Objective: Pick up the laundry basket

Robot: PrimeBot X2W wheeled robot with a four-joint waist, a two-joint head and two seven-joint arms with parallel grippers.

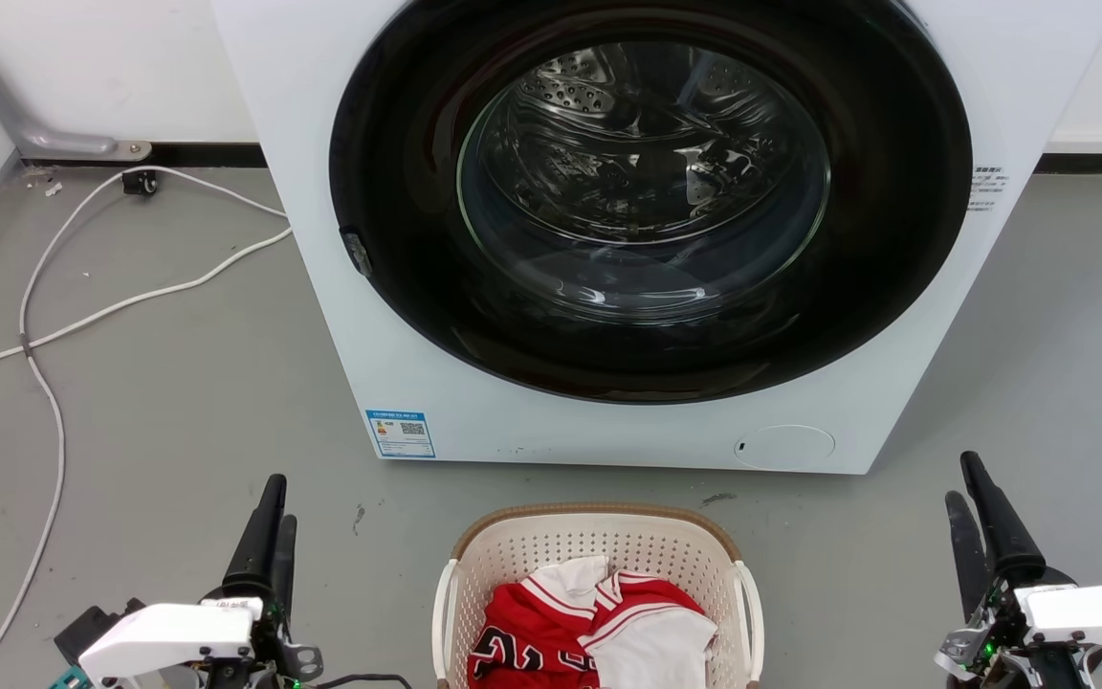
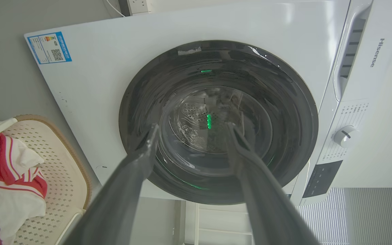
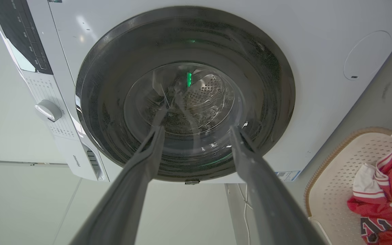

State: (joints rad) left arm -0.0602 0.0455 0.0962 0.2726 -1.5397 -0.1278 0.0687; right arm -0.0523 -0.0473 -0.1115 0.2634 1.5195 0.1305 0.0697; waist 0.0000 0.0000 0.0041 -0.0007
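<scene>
Cream laundry basket (image 1: 599, 538) between left end effector (image 1: 281, 500), right end effector (image 1: 961, 478); untouched

One washer (image 1: 388, 383), one laundry basket (image 1: 608, 545) and one blue label (image 1: 400, 433) are counted; two grippers are seen, the left gripper (image 1: 281, 500) and the right gripper (image 1: 959, 477), each with two fingers (image 1: 262, 536); the basket's garments (image 1: 551, 622) cannot be counted

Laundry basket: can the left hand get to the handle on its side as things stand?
Probably yes. The left hand is open and apart from the laundry basket, with bare floor between it and the white loop handle on that side.
</scene>
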